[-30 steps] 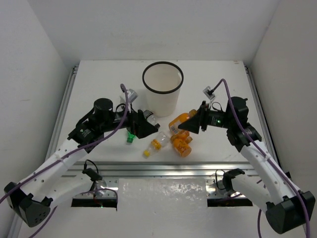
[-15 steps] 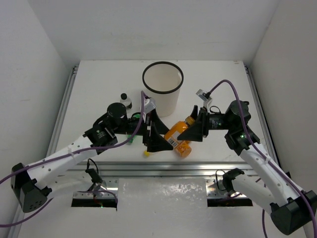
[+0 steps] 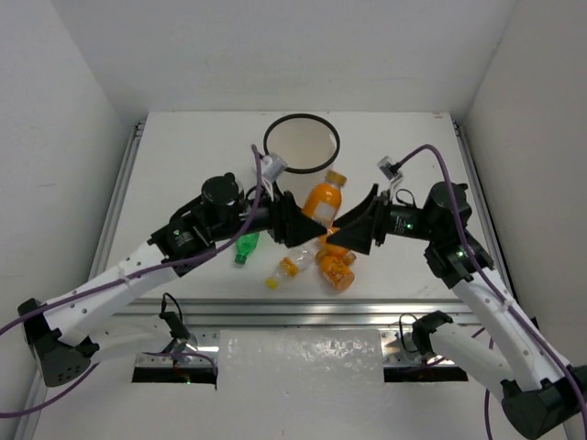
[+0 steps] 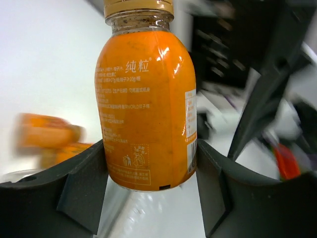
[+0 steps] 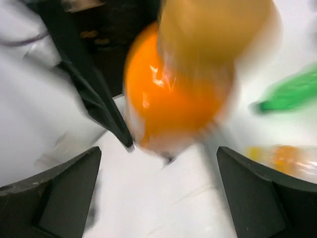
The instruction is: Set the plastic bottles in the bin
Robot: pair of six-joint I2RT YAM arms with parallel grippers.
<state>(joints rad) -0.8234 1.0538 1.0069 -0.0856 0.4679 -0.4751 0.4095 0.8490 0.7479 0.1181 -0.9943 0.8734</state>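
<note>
White walls box in a pale worktop (image 3: pixel 183 165), with the bin (image 3: pixel 302 156) standing upright near its far middle. From the near left corner the left arm stretches in a long diagonal toward the centre, wrist turned so the left hand (image 3: pixel 298 220) points to the right. It is pinching an orange bottle (image 3: pixel 323 203) low on its body; the bottle stands cap up, just in front of the bin's near wall in the overhead view. The left wrist camera shows the dark fingers (image 4: pixel 84 191) pressed to either side of that bottle's base.

The right arm bends up from the near right corner, elbow high, its right hand (image 3: pixel 353 231) aimed left at the held bottle and close beside it. Its fingers (image 5: pixel 59 193) are spread wide and grip nothing.

On the worktop below both hands lie a green bottle (image 3: pixel 245 247), a clear bottle (image 3: pixel 287 269) with a yellow cap, and the other orange bottles (image 3: pixel 336 266), close together on their sides.
</note>
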